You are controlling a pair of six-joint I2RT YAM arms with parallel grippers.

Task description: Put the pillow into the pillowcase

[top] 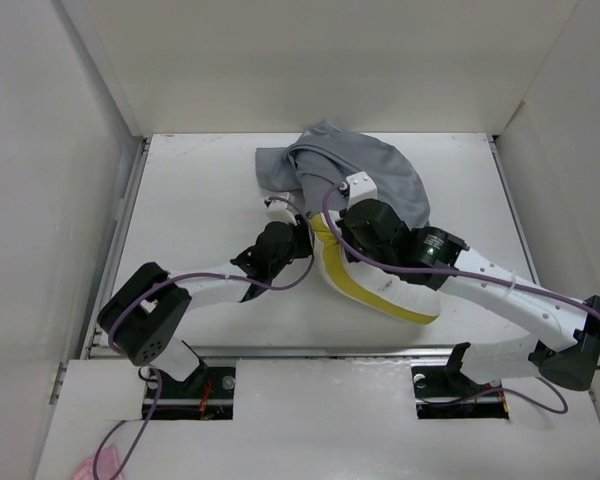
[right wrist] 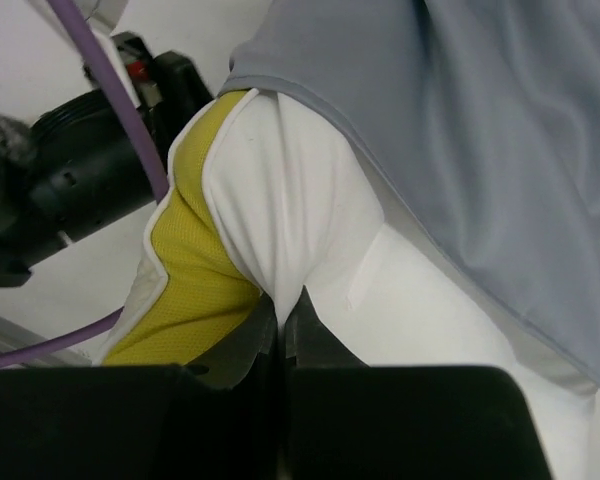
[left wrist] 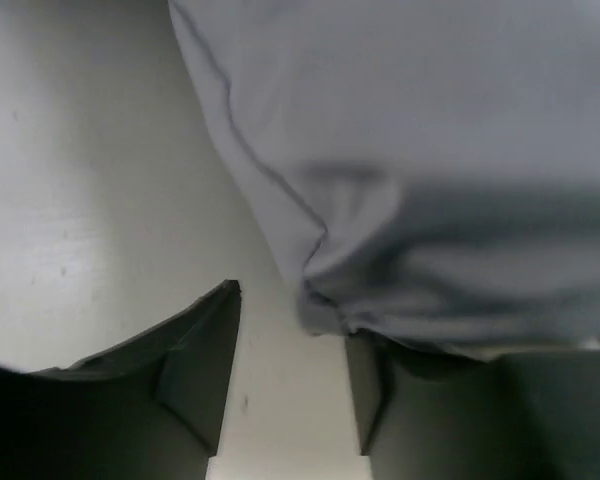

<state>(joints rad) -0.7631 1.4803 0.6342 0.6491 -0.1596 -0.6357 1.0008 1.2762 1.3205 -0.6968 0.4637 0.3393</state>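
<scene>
From above, the pillow (top: 385, 288) lay slantwise on the surface (top: 200, 190), long axis running near-right to far-middle, its far end under the pillowcase (top: 370, 165); left wrist: my left claw (left wrist: 292, 335) stood half spread, the grey hem just ahead over its right finger (not yet pinched, I judged); right wrist: my right claw (right wrist: 280, 318) was pressed together on the pillow's white fold, the case's mouth ahead.

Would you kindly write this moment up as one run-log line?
pillow partly in pillowcase | right gripper shut on pillow | left gripper open at pillowcase edge
</scene>
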